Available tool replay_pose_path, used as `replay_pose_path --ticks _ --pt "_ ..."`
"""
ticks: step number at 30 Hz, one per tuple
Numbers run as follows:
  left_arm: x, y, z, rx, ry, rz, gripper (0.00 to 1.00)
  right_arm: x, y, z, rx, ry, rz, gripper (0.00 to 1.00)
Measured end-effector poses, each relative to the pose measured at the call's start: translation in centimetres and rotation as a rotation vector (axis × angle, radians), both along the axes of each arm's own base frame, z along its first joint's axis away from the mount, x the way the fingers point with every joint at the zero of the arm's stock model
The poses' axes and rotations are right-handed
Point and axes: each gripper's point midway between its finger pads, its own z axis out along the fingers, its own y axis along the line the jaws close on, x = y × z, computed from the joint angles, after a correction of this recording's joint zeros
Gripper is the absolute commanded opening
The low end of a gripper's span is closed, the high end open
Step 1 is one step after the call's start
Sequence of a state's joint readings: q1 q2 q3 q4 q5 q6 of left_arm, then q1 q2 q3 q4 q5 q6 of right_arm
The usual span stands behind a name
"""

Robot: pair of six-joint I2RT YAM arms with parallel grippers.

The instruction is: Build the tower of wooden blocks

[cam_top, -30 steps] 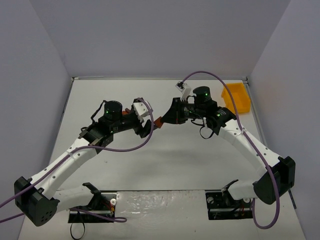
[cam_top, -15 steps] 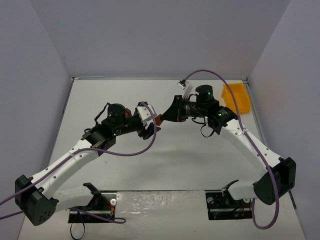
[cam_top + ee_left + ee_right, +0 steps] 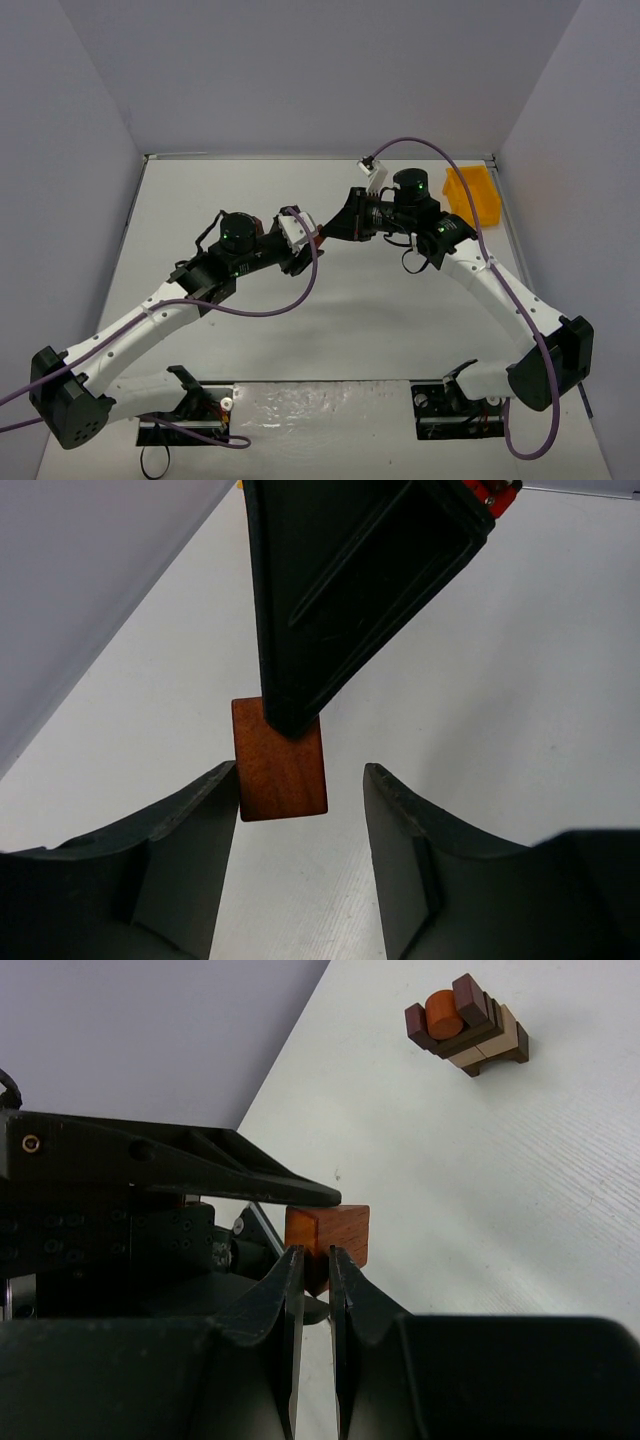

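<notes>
- Wood block [image 3: 282, 770], reddish-brown, was found between the two arms near the middle of the workspace. It appeared to be held clear of the tabletop [image 3: 520, 1210].
- Right gripper [image 3: 314, 1256] was pressed almost together, pinching the wood block by one narrow end. Most of the piece stuck out past the fingertips.
- Left gripper [image 3: 297, 778] stood spread around the free end. One finger was just beside or touching a side face, and the other stood apart with a plain gap. No grip had been made.
- Tower [image 3: 468, 1022] stood well apart on the tabletop, with dark pieces and a reddish round piece over paler ones.
- Handling, as judged: the piece looked small, rigid and light. Its faces looked smooth, so it would likely twist or slip if caught on a corner.
- Recommended hold: pads square on the two opposite side faces at mid-length, clear of the right gripper, before that one lets go.
</notes>
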State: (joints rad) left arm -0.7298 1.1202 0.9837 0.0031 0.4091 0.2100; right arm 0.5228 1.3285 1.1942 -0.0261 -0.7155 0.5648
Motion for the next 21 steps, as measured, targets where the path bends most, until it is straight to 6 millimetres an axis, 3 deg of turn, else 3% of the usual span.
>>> replay_pose_path --ticks 16,19,21 --pt "0.41 0.01 0.49 -0.007 -0.027 0.016 0.24 0.31 -0.34 0.40 0.020 0.002 -0.008 0.00" --pt "0.41 -0.03 0.58 -0.011 -0.028 0.016 0.17 0.26 -0.39 0.52 0.025 0.000 -0.007 0.00" --pt "0.42 -0.05 0.64 -0.014 -0.029 0.016 0.08 0.25 -0.40 0.56 0.025 -0.001 -0.008 0.00"
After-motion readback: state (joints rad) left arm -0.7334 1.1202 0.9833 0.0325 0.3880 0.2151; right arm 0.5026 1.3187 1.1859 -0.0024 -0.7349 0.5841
